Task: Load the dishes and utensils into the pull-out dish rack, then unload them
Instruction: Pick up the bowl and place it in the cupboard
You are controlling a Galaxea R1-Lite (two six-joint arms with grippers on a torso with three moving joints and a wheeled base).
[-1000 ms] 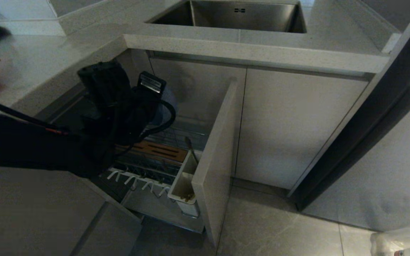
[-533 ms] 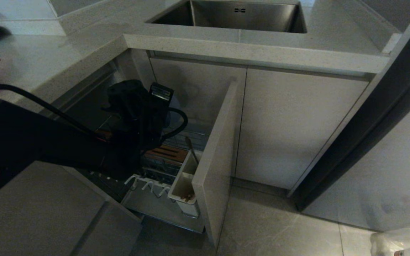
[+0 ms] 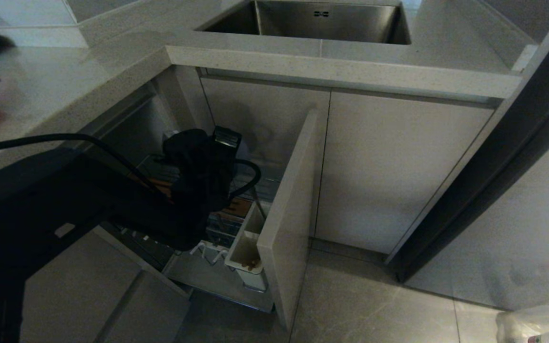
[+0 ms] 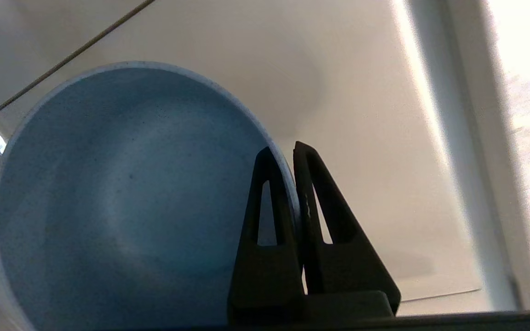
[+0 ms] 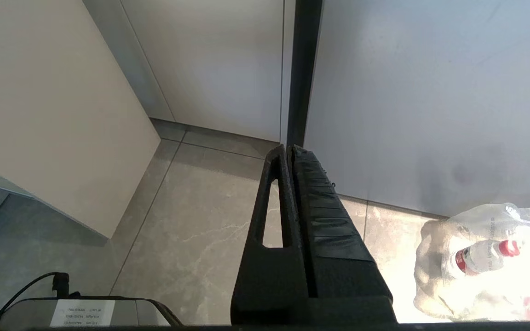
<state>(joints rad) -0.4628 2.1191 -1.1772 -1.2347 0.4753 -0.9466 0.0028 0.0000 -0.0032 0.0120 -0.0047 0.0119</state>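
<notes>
Bowl [image 4: 122, 193] rim pinched in left end effector [image 4: 288, 151], over rack [image 3: 236, 224]

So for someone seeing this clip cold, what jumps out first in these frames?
The black left arm fills the head view's left side, reaching down into the pull-out dish rack below the counter. Its left gripper is shut on the rim of the blue-grey bowl, held on edge. The right gripper hangs shut and idle over the floor tiles, near a clear bag of bottles.

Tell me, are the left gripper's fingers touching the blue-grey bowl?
Touching. The left wrist view shows the left gripper fingers clamped on the blue-grey bowl rim.
</notes>
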